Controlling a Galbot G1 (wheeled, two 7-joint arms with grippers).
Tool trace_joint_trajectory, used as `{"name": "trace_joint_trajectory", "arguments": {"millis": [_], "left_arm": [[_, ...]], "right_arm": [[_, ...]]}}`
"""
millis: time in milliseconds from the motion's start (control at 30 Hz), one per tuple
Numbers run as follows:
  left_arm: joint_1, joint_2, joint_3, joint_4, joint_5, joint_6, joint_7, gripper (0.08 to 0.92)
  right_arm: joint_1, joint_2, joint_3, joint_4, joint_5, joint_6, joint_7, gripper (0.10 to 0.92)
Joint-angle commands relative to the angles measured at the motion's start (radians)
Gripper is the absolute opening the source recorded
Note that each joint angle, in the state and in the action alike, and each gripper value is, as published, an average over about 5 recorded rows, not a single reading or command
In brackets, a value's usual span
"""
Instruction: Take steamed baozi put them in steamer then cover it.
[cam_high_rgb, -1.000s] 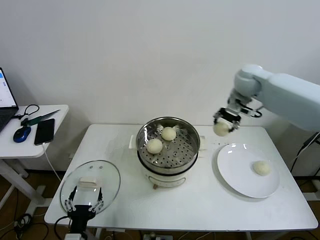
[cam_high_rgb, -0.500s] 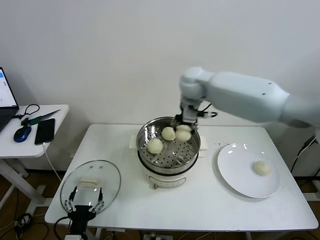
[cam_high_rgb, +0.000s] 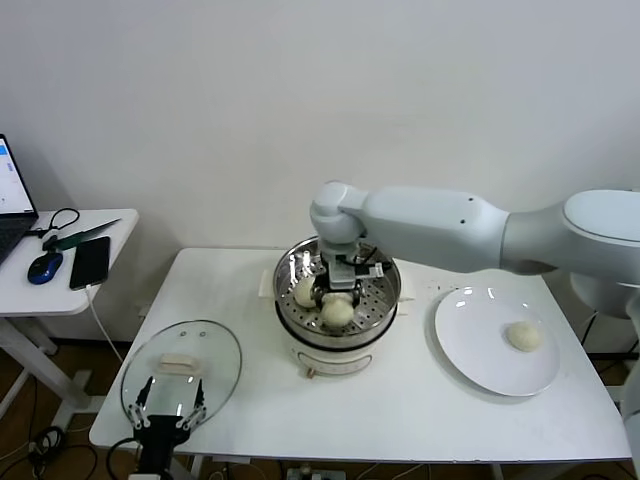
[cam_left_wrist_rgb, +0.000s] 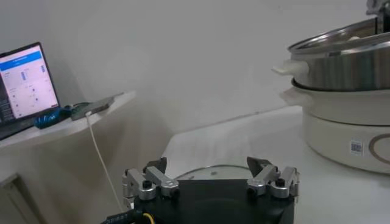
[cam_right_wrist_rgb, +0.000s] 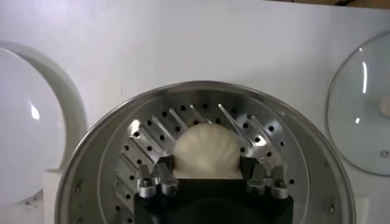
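The steamer stands mid-table, uncovered. My right gripper reaches down into it, shut on a steamed baozi that sits low over the front of the perforated tray. In the right wrist view the fingers touch both sides of this baozi. Another baozi lies at the tray's left, and one more baozi rests on the white plate. The cover lies flat at the table's front left. My left gripper waits open at its near edge.
A side table at the left carries a phone, a mouse and a laptop edge. The right arm's white forearm spans above the table's right half. The steamer's wall rises to the right of the left gripper.
The right arm swung left from above the plate's far edge, carrying a baozi over the steamer and down to the front of the tray. The left arm has not moved.
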Motion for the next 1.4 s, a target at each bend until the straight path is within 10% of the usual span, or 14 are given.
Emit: {"name": "trace_joint_trajectory", "arguments": {"millis": [33,833,1400], "left_arm": [[-0.014,0.007,0.002,0.001,0.002,0.006,0.001,0.823],[-0.005,0.006,0.009,0.002,0.020,0.008,0.000,0.823],[0.002,0.009,0.014,-0.021,0.028,0.011,0.001,0.823]], "right_arm": [[-0.032,0.026,-0.014,-0.004,-0.007,0.000,0.006,0.696],[0.145,-0.261,0.058,-0.034,0.125,-0.024,0.016,0.823],[0.048,-0.741,0.012,-0.074,0.348,-0.678,0.152,0.823]]}}
